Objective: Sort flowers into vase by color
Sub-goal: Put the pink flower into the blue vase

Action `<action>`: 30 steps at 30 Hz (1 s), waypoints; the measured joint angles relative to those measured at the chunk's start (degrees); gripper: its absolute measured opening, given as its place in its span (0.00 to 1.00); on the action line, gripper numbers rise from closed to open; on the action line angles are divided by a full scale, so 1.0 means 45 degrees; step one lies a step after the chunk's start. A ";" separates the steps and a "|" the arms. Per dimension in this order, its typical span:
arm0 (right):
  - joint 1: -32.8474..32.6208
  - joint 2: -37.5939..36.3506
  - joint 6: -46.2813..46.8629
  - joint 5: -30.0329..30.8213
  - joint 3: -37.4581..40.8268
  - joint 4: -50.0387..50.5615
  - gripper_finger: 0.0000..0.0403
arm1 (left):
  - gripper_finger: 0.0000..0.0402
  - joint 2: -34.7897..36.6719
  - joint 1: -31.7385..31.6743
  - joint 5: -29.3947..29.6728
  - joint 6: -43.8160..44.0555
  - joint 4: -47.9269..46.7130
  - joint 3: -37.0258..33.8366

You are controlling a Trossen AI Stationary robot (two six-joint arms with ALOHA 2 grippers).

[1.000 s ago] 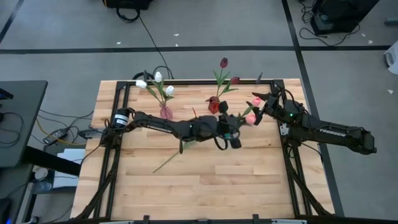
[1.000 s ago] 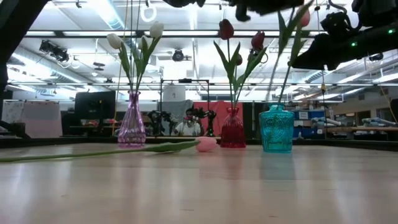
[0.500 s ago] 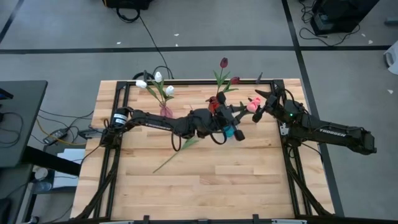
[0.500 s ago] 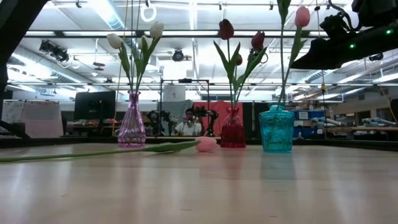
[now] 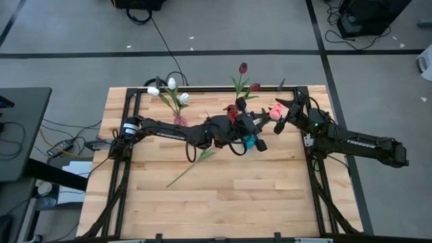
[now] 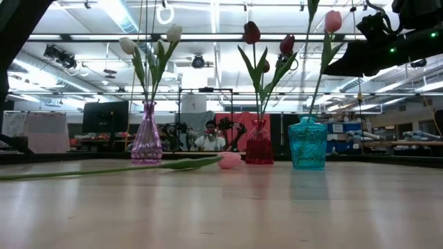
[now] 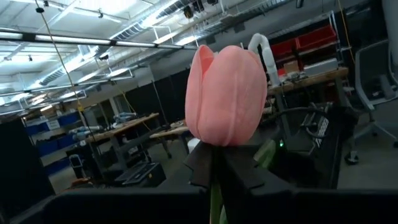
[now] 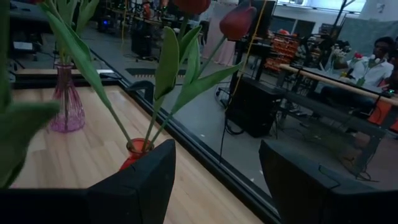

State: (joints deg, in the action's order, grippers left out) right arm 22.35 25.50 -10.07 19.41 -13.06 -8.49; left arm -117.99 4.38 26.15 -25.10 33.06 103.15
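My left gripper hovers over the teal vase, shut on a pink tulip whose stem reaches down into that vase. A second stem stands in the same vase, with its head near the top of the low view. My right gripper is open, just right of the pink heads, and touches nothing. White tulips stand in the purple vase, dark red ones in the red vase. Another pink tulip lies flat on the table, its head near the red vase. My left gripper pinches the pink tulip's stem between its two fingers, a short way below the head. It comes from the table's left, well above the table. The tulip stands nearly upright, head above the fingers and lower stem inside the teal vase.
The three vases stand in a row near the table's far edge. A black frame rail runs around the tabletop. The wooden near half holds only the lying tulip. A person sits in the room behind.
My left gripper has moved straight up, carrying the pink tulip. The tulip's head has swung toward the right gripper, and its stem stands straighter in the teal vase than before.
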 joint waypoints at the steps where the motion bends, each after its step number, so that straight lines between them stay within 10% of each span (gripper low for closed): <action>1: 0.0000 -0.0005 0.0000 0.0000 0.0000 -0.0001 0.60 | 0.06 0.0003 0.0000 0.0004 0.0006 -0.0335 0.0153; 30: -0.0005 -0.0005 0.0195 -0.0630 0.0000 -0.0113 0.60 | 0.06 0.0012 0.0000 0.0327 0.1403 0.1080 -0.1369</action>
State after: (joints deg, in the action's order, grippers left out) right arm 22.33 25.47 -9.19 16.58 -13.06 -8.99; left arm -117.94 4.38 27.63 -18.79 37.92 96.99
